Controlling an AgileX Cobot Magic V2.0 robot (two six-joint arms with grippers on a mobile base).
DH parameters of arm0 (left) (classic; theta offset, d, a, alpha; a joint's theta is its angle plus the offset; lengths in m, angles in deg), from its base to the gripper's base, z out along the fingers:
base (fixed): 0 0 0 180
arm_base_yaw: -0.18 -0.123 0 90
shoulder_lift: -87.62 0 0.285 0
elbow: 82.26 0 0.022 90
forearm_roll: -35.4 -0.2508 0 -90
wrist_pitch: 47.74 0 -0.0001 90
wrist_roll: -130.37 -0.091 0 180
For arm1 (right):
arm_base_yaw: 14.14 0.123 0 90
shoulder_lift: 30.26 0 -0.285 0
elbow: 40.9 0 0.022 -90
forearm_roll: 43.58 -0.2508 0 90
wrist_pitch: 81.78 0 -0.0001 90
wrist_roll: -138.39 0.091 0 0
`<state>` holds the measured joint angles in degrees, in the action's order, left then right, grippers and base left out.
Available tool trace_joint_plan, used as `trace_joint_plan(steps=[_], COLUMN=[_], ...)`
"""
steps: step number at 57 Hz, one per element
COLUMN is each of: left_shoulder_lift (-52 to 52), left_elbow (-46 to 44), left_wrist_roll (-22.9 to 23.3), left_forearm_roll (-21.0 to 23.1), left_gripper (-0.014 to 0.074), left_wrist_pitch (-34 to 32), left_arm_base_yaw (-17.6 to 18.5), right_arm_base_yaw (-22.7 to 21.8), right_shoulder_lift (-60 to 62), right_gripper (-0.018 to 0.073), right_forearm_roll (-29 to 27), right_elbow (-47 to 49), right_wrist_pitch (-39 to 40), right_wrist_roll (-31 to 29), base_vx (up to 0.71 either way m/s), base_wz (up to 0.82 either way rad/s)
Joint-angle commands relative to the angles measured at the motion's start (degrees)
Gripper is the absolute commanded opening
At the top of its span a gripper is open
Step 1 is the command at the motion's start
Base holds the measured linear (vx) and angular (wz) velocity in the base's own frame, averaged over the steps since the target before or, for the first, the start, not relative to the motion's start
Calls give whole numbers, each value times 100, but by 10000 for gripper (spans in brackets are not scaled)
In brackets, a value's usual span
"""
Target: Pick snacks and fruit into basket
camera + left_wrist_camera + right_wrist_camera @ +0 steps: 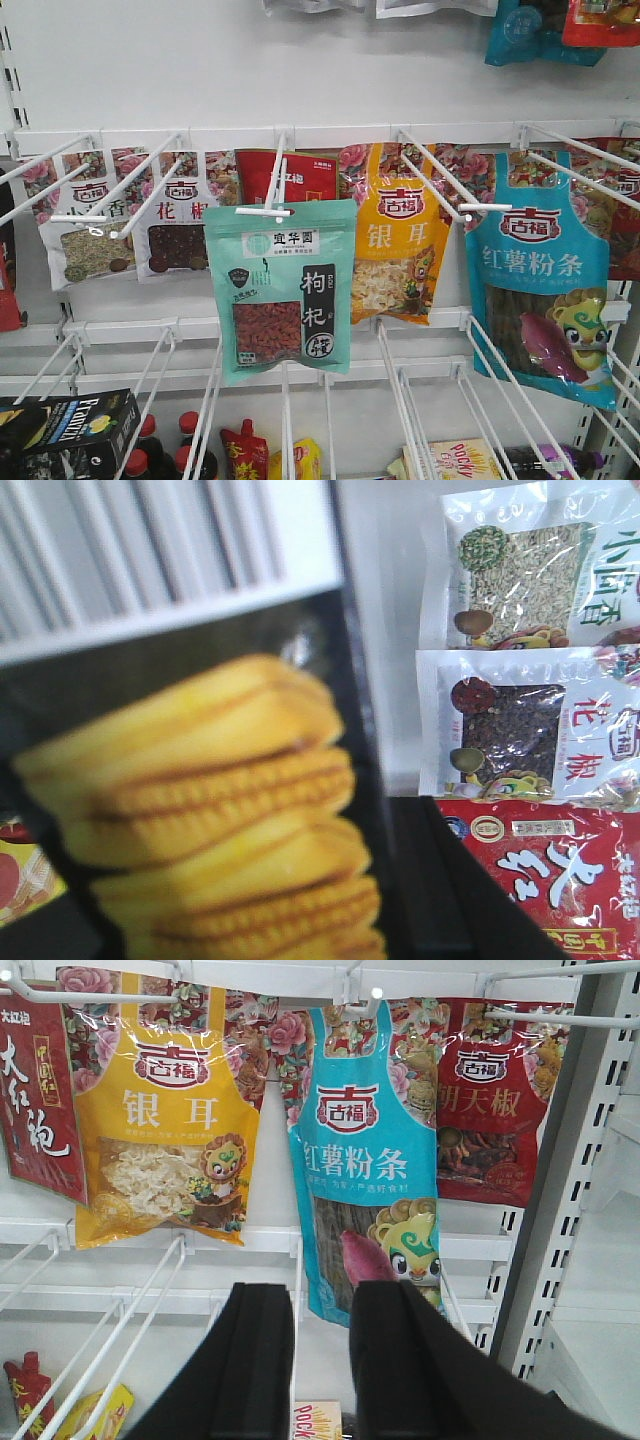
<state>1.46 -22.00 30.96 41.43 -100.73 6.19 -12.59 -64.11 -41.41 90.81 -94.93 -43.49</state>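
Note:
A mint-green pouch (285, 290) with a window of red berries hangs from a white wire hook at the middle of the shelf wall. The left wrist view shows the snacks, a black biscuit box at my left gripper, up close. My right gripper (322, 1295) is open with nothing between its black fingers, which point at the blue pouch (370, 1160) to the right of the mint-green one. In the left wrist view only one dark finger (470, 880) shows, beside the blurred black box printed with yellow sandwich biscuits (220, 810) that fills the left part of the picture. The fruit and the basket are out of view.
Other pouches hang in the row: white ones (90, 220), a red one (290, 175), a yellow one (400, 240) and the blue one (540, 280). White wire hooks (430, 175) stick out toward me. Below stand bottles (185, 430) and a Pocky box (455, 462).

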Motion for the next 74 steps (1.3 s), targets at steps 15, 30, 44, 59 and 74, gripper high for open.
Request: trace_joint_plan(steps=[15,30,44,59,74], left_shoulder_lift=[-351,-1597,-3061,-4668,-5561], left_elbow=[140,891,901,451,-1217], left_wrist_roll=[137,270,-358,-1779,-4748], left_forearm_roll=[-58,-121,-990,-1001,-1136], left_gripper=[1,2,2,2,2], left_wrist_pitch=[-1554,-1622,70,2458,6015], left_arm_base_yaw=[36,36,36,36,36], right_arm_base_yaw=[-20,-20,-20,-20,-20], right_shoulder_lift=[-74,-74,-74,-74,-74], right_gripper=[263,263,263,263,265], right_forearm_roll=[58,58,63,58,-217], right_elbow=[179,179,179,179,179], right_wrist_pitch=[460,460,442,442,261], right_wrist_roll=[-57,-57,-57,-52,-47], base_vx=[0,0,0,0,0], base_wz=[0,0,0,0,0])
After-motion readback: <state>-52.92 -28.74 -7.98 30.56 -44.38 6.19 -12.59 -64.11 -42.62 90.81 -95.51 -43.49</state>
